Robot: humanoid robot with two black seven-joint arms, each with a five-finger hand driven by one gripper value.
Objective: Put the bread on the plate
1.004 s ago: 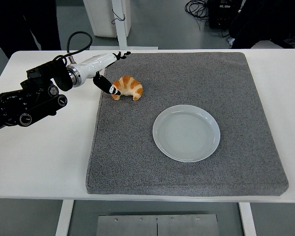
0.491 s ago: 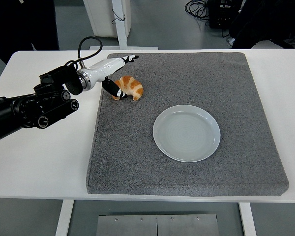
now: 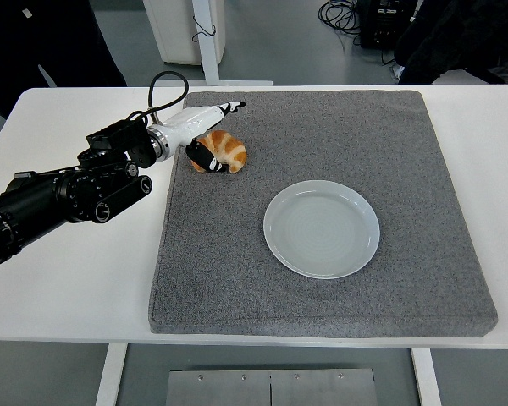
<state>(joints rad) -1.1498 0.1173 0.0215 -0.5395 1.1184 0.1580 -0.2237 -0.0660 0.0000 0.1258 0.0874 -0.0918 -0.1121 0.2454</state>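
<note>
A golden croissant (image 3: 226, 150) lies on the grey mat (image 3: 322, 127) at its upper left. A pale round plate (image 3: 321, 228) sits in the mat's middle, apart from the croissant. My left hand (image 3: 210, 135) reaches in from the left, white with black fingertips. Its fingers are spread around the croissant: a thumb (image 3: 205, 156) touches the croissant's near left side and the other fingers stretch over its far side. The hand is not closed on it. The right arm is out of view.
The mat lies on a white table (image 3: 68, 271). A dark-clothed person stands at the top left beyond the table. Cables and equipment lie on the floor at the top right.
My left arm has moved right and down. The hand has come from beside the croissant's left end to straddling it. The croissant has not moved.
</note>
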